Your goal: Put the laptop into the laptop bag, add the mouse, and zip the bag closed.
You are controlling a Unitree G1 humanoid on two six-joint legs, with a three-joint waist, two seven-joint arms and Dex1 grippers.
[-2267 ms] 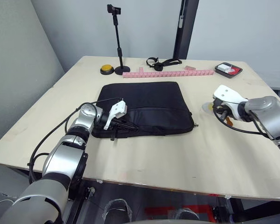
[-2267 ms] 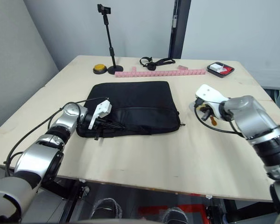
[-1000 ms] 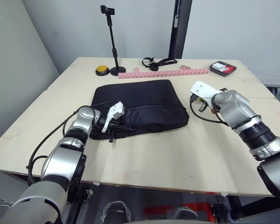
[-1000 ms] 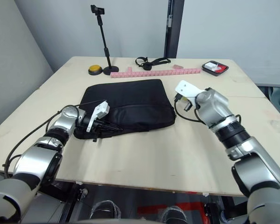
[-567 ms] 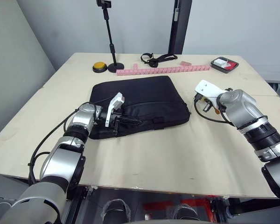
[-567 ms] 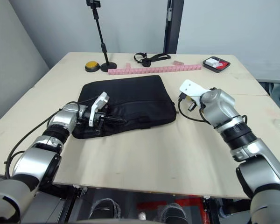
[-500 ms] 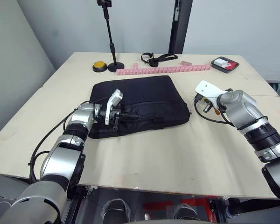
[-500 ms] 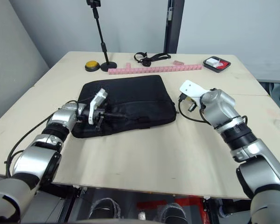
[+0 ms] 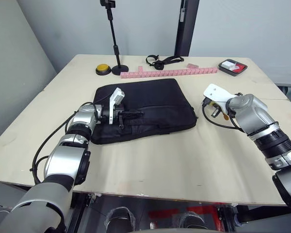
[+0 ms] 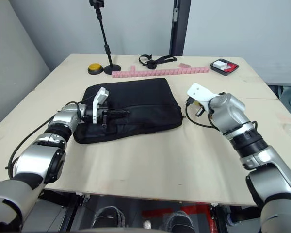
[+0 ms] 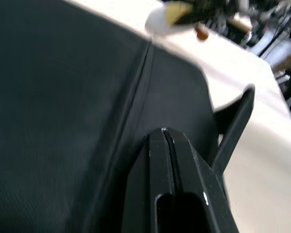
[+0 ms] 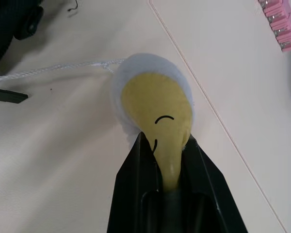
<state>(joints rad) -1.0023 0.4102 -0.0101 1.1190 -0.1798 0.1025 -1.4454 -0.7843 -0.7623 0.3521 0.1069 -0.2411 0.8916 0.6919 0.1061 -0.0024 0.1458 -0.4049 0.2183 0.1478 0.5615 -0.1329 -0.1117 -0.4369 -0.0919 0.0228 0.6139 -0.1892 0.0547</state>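
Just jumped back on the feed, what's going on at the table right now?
The laptop bag lies flat on the table. The left gripper rests on the bag's near edge with its fingers pressed together, apparently on the zipper seam, though whether it pinches anything is unclear. The right gripper, off the bag's right end, is shut on a white and yellow plush toy that trails a white string.

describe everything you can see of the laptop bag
The bag is a flat black fabric case lying on the table. It looks closed, with a seam or zipper line along its near side and a strap handle there. The left gripper, fingers shut, rests on its near left part.
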